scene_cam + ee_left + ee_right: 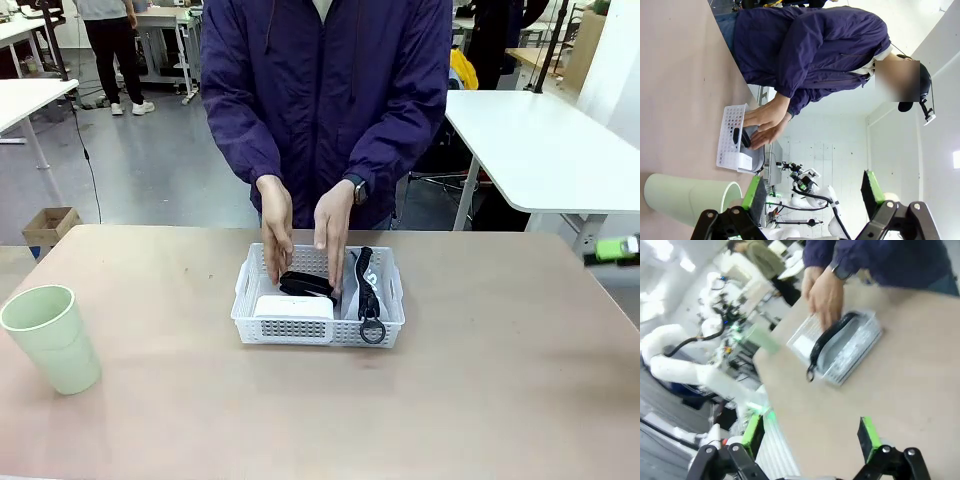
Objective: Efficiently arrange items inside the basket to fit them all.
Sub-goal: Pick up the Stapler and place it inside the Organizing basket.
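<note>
The person's right hand (275, 225) and left hand (333, 228) reach into the white basket (246, 300) at mid-desk, covering part of the black stapler (305, 285). The white box (293, 307) lies just in front of the stapler. The black strap (368, 295) crosses the grey pouch (350, 300), which is hard to make out. The pale green cup (50, 335) stands well apart, near the left edge of the desk (500, 400); bare desk surrounds the basket. The right wrist view is blurred. The left gripper (812, 192) and right gripper (812, 435) both hold their fingers wide, with nothing between them.
</note>
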`<state>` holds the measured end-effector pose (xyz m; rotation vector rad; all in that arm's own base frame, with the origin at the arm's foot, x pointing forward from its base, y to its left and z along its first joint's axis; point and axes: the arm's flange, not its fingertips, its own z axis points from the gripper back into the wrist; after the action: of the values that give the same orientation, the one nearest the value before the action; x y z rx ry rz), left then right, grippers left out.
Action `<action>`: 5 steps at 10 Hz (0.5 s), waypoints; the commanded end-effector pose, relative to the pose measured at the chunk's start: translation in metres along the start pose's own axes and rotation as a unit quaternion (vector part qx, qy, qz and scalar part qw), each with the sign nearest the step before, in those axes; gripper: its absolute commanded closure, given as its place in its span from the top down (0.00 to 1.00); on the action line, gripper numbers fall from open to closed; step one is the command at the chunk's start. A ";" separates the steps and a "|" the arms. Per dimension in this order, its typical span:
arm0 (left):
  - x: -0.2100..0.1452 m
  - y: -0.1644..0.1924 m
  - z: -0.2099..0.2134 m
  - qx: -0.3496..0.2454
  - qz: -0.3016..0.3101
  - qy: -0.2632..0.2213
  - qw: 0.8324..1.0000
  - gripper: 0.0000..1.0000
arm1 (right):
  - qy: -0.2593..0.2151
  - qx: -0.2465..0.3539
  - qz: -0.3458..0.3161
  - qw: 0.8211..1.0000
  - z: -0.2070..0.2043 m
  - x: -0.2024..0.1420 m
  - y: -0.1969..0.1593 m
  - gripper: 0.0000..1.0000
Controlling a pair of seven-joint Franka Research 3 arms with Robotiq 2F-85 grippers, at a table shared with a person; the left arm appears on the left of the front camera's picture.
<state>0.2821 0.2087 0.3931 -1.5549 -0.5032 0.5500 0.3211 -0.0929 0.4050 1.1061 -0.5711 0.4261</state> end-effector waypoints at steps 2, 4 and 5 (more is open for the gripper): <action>-0.004 -0.001 -0.001 -0.007 -0.007 0.002 1.000 1.00 | 0.062 0.055 -0.013 0.996 -0.034 -0.032 -0.017 1.00; -0.004 -0.001 -0.001 -0.007 -0.007 0.002 1.000 1.00 | 0.023 0.029 -0.014 0.999 -0.011 -0.014 -0.012 1.00; -0.004 -0.001 -0.001 -0.007 -0.007 0.002 1.000 1.00 | 0.023 0.029 -0.014 0.999 -0.011 -0.014 -0.012 1.00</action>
<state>0.2822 0.2086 0.3931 -1.5549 -0.5028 0.5499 0.3204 -0.0872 0.3734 1.1566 -0.4680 0.4524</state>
